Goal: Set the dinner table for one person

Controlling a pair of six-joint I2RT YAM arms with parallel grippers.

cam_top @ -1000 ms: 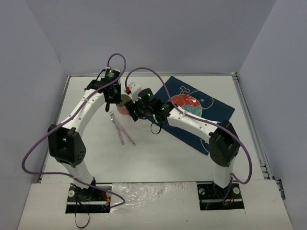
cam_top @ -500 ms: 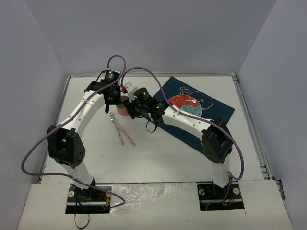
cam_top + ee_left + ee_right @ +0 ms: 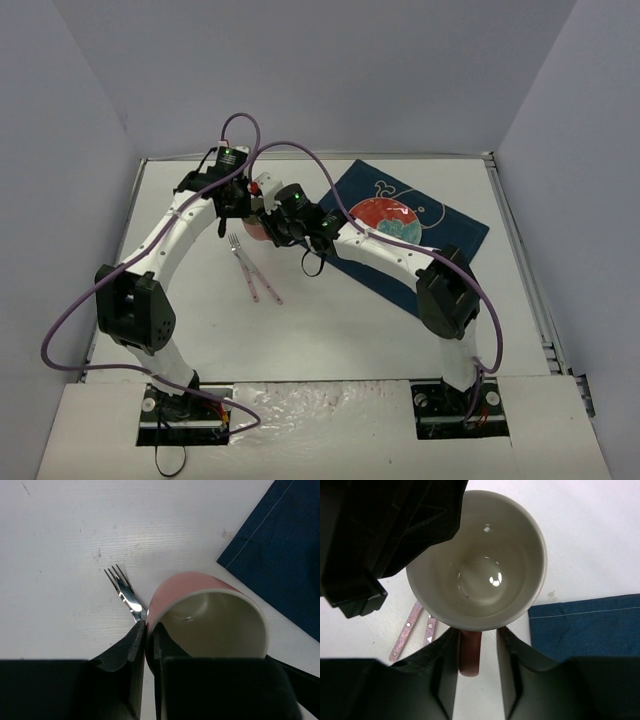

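Left pincer (image 3: pixel 148 625) clamps the pink mug's (image 3: pixel 480 555) rim. Right pincer (image 3: pixel 477 630) straddles its handle (image 3: pixel 470 652), part-open, 1 finger not touching. Mug stands over the white worktop (image 3: pixel 330 320), between fork (image 3: pixel 125 590) and placemat edge (image 3: pixel 450 225).

Cream-lined mug (image 3: pixel 480 575), its red handle (image 3: pixel 469 655) between the 2 fingers (image 3: pixel 445 680), beside blue placemat (image 3: pixel 590 630).

3 plain pale lavender walls (image 3: pixel 320 70) stand around the white dinner table (image 3: pixel 330 330), under soft, even light.
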